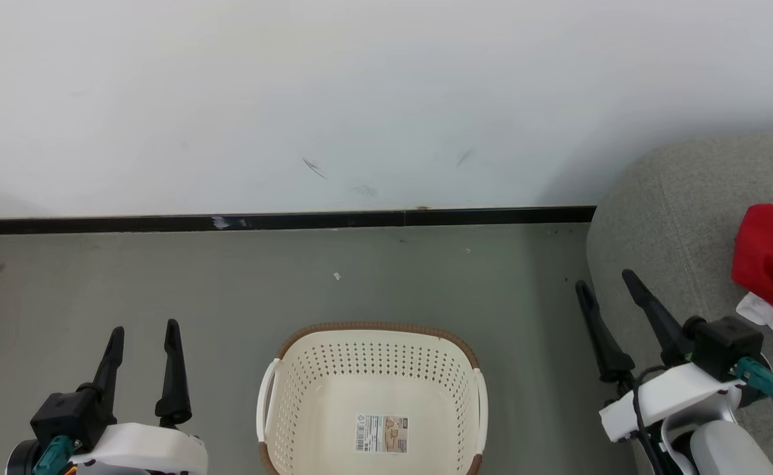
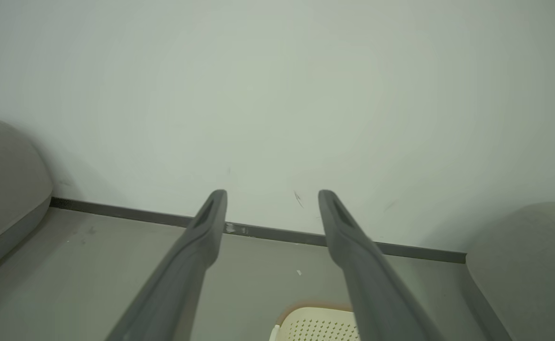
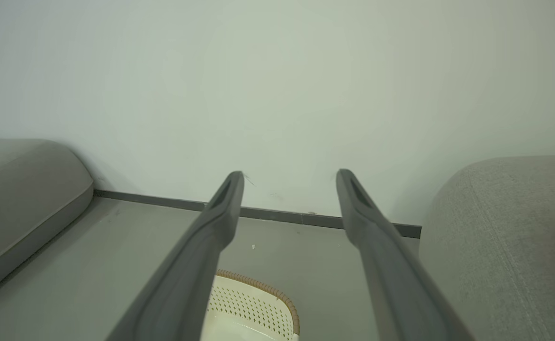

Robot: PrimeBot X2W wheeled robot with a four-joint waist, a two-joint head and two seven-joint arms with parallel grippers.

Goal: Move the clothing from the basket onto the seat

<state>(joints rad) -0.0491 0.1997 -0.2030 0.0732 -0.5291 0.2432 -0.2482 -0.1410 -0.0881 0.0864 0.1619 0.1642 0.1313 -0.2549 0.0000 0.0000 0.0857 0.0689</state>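
Left hand (image 1: 145, 328) and right hand (image 1: 605, 277) gape wide, holding nothing; basket (image 1: 307, 396) bare. Clothing (image 1: 772, 260) lies on the seat (image 1: 670, 218), in from its rounded edge (looks soft, light, floppy: I'd pinch a bunched fold).

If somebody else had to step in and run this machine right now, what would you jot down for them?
Left gripper: open, holding nothing, low at the left.
Right gripper: open, holding nothing, beside the seat's edge.
Basket: on the floor between the arms; what shows of its inside is bare down to the label sticker.
Clothing: red and white fabric lying on the seat, cut off by the head view's right edge.
Done: the move looks finished.
Left: probably nothing; the garments are only partly in view, so confirm that both are there.
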